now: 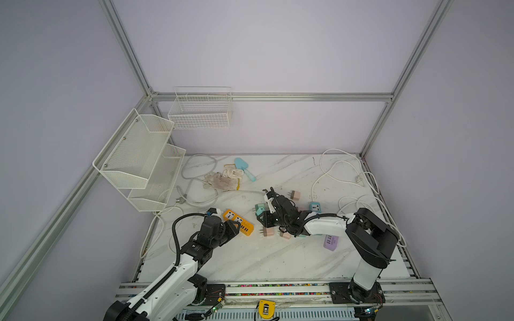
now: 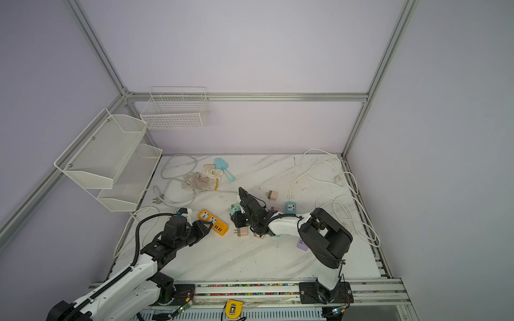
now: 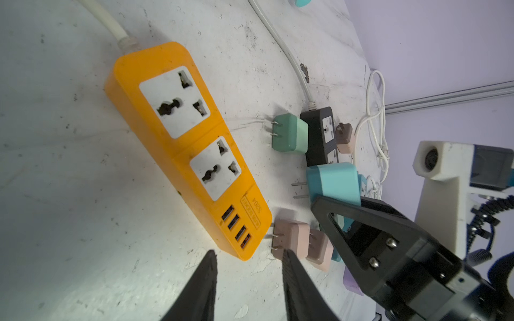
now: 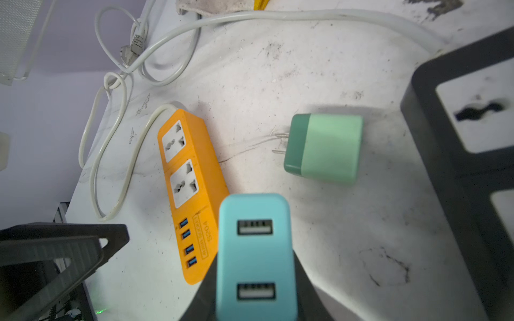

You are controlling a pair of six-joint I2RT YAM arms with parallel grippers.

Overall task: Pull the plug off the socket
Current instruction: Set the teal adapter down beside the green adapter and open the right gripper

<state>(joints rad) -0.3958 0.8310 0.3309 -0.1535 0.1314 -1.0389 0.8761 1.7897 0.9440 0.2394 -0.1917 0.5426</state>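
Turquoise plug [image 4: 256, 258] clamped by right fingers [image 4: 304, 301], ports [image 4: 255, 227] visible only wrist view; left fingers [image 3: 300, 291] apart.

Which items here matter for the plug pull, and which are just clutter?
Job:
orange power strip, both sockets empty
blue charger, held in the right gripper
left gripper, open by the strip

Clutter:
green charger
pink chargers
black power strip
gloves
blue scoop
purple strip

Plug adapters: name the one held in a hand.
The light blue adapter with two USB ports, clamped in the right hand. The green adapter and pink adapters lie loose on the table.
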